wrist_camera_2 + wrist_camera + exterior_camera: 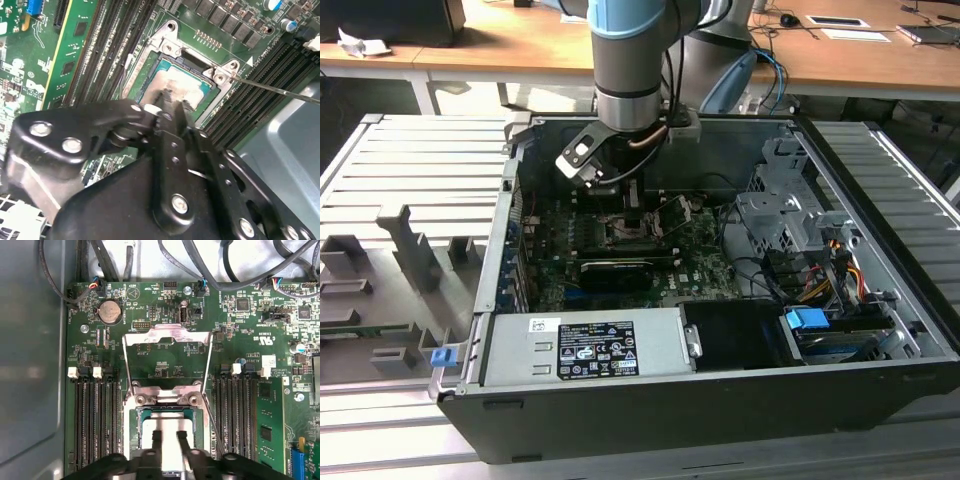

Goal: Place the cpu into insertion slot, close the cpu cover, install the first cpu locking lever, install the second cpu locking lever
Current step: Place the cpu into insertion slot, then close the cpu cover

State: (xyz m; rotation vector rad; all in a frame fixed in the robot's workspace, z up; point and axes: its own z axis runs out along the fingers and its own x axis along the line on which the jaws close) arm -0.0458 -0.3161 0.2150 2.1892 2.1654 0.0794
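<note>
- The cpu [185,82], a flat square with a dull silvery top, lies in the socket [172,47].
- The fingers [157,440] hang over its top, slightly apart, grasping nothing.
- The cpu cover [167,347] stands flipped back off the socket; memory slots [95,420] flank the socket closely on both sides.

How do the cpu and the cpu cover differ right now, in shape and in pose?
The cpu is a solid silvery plate; the cpu cover is an open frame, with green board showing through its window. The cpu lies flat within the socket; the cpu cover is swung up and back off it. The gripper hangs right over the cpu, while the cpu cover stands clear of it. Both are squarish metal parts.
</note>
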